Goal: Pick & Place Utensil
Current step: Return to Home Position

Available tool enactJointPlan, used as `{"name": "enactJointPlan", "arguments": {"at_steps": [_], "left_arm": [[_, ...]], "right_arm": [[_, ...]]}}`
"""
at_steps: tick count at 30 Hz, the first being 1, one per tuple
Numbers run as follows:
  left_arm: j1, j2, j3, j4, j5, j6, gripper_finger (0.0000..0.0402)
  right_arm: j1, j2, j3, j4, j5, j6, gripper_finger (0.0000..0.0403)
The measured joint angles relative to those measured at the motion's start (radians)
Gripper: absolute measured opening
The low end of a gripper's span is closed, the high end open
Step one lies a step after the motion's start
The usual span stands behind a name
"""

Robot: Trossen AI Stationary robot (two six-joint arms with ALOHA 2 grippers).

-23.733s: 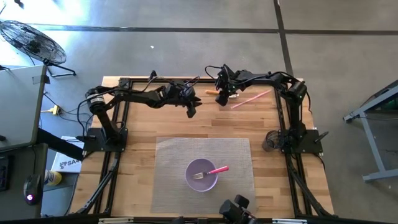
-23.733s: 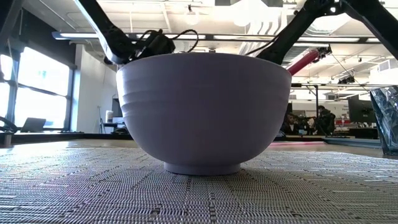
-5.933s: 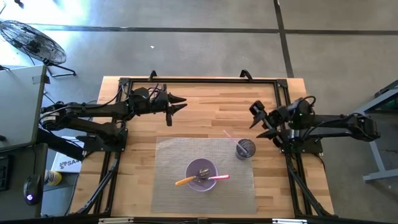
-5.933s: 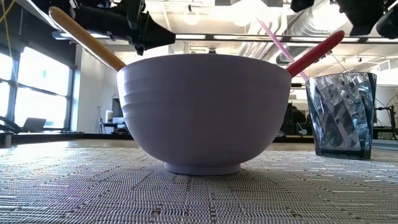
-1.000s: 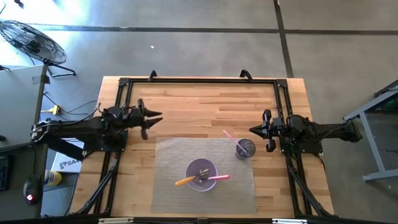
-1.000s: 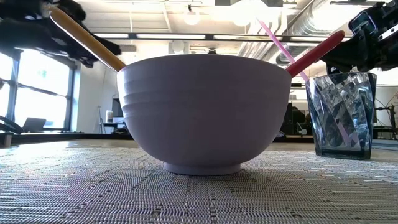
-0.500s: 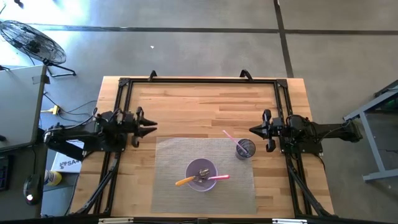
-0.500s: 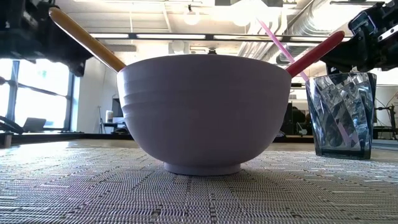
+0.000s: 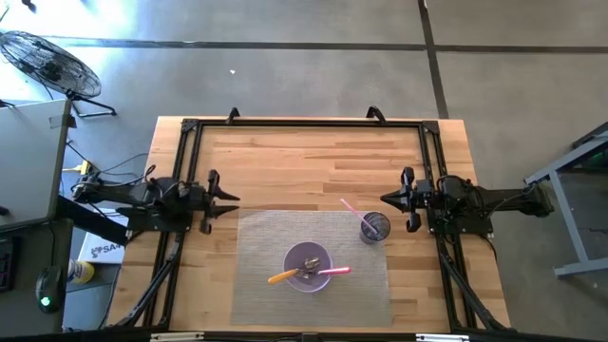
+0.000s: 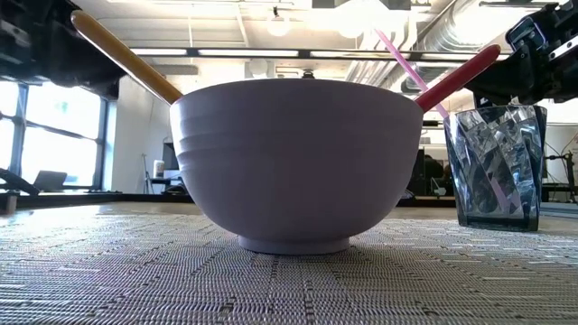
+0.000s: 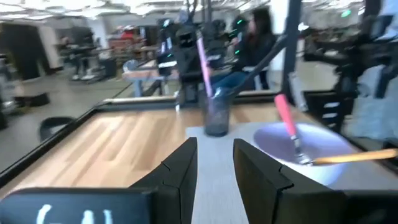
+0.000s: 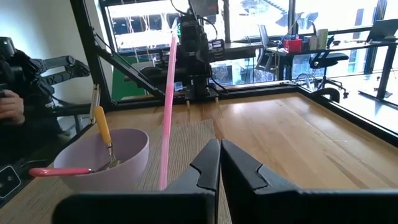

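A lilac bowl stands on a grey woven placemat. A pink-handled fork and an orange-handled utensil lie in the bowl, their handles leaning on its rim. A clear cup with a pink straw stands on the mat's right corner. My left gripper is at the table's left edge, a little open and empty, its fingers apart. My right gripper is at the right edge, beside the cup, shut and empty, with its fingers together.
A black frame runs round the wooden tabletop. Bare wood lies between the mat and the far edge. A fan stands on the floor at the far left. People show in the room beyond.
My left arm has drawn back toward the table's left edge and a little toward the near edge. The bowl has kept still, the orange-handled utensil has gone into it, the cup has moved onto the mat, the straw has gone into the cup, and my right arm has risen and drawn back to the right edge.
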Motion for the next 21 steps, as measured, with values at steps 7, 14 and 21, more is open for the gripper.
{"name": "enactJointPlan", "arguments": {"at_steps": [7,14,21], "left_arm": [[0.002,0.002,-0.001,-0.028,-0.011,-0.036,0.0101],[0.002,0.002,-0.002,-0.033,-0.015,-0.031,0.0101],[0.002,0.002,-0.002,-0.034,-0.015,-0.031,0.0101]], "right_arm": [[0.000,0.000,0.000,0.001,0.000,0.001,0.0009],[0.000,0.000,0.000,0.001,0.000,0.001,0.0006],[0.000,0.000,0.000,0.002,0.000,0.000,0.0009]]}}
